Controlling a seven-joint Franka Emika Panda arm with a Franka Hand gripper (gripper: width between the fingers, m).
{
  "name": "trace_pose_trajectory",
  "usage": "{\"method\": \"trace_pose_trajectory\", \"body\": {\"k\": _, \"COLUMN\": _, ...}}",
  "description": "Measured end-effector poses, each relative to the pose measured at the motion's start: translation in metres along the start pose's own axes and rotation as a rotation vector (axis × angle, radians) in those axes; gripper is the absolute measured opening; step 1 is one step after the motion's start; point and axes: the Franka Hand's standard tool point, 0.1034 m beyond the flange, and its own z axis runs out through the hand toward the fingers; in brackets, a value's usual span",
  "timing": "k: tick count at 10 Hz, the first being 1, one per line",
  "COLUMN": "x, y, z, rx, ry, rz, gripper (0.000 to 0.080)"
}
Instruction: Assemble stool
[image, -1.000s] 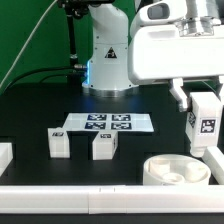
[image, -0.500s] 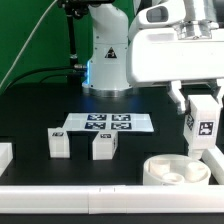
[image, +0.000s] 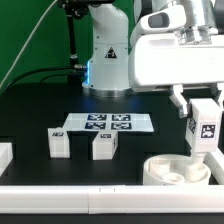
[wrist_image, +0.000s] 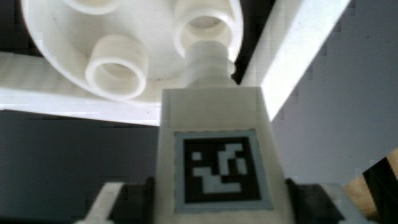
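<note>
Exterior view's left: one leg (image: 59, 142) lies on the black tabletop (image: 30, 110). A second leg (image: 104, 146) lies just beside it, on its right. The marker board (image: 105, 123) lies flat behind both. Exterior view's right: the seat (image: 180, 171) lies sockets up near the front rail (image: 70, 192). Just above its right part, the fingers (image: 179, 98) are clamped on a third leg (image: 205, 122), held upright, tag outward. Wrist view: its far end points at the seat's sockets (wrist_image: 119, 73); contact cannot be told.

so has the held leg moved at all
Yes, slightly: the leg has come down toward the seat, which sits unmoved beneath it.
</note>
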Motion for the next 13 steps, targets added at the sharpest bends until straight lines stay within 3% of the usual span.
{"method": "trace_pose_trajectory", "body": {"k": 8, "x": -0.016, "y": 0.002, "z": 0.014, "rx": -0.002, "ry": -0.031, "rz": 0.012, "gripper": 0.0337}}
{"method": "trace_pose_trajectory", "body": {"k": 13, "x": -0.013, "y": 0.002, "z": 0.017, "rx": -0.006, "ry": 0.003, "rz": 0.011, "gripper": 0.0337}}
